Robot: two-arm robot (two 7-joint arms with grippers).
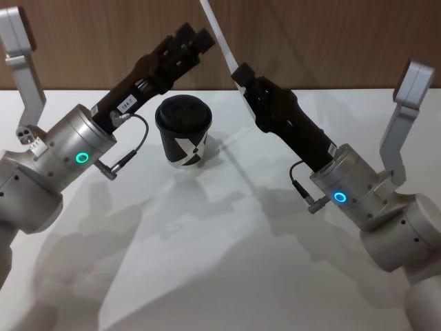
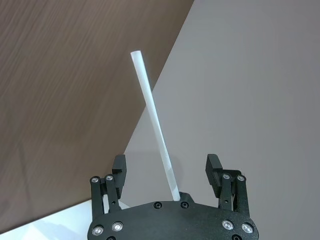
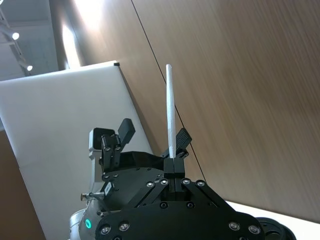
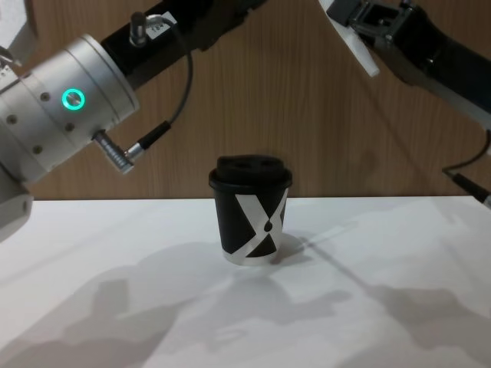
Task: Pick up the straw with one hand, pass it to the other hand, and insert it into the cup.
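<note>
My right gripper [image 1: 241, 72] is shut on the lower end of the white straw [image 1: 219, 34], holding it in the air above and behind the cup. The straw [image 3: 170, 110] slants up and away from its closed fingertips. My left gripper [image 1: 198, 38] is raised level with the straw, open. In the left wrist view the straw [image 2: 150, 110] runs through the gap between the spread fingers [image 2: 119, 165] without touching either. The black cup [image 1: 183, 131] with the white X and black lid stands upright on the table between the arms, also seen in the chest view [image 4: 250, 218].
The white table [image 1: 227, 262] spreads out in front of the cup. A brown wood-panel wall [image 1: 310, 34] rises right behind the table's far edge, close to both raised grippers.
</note>
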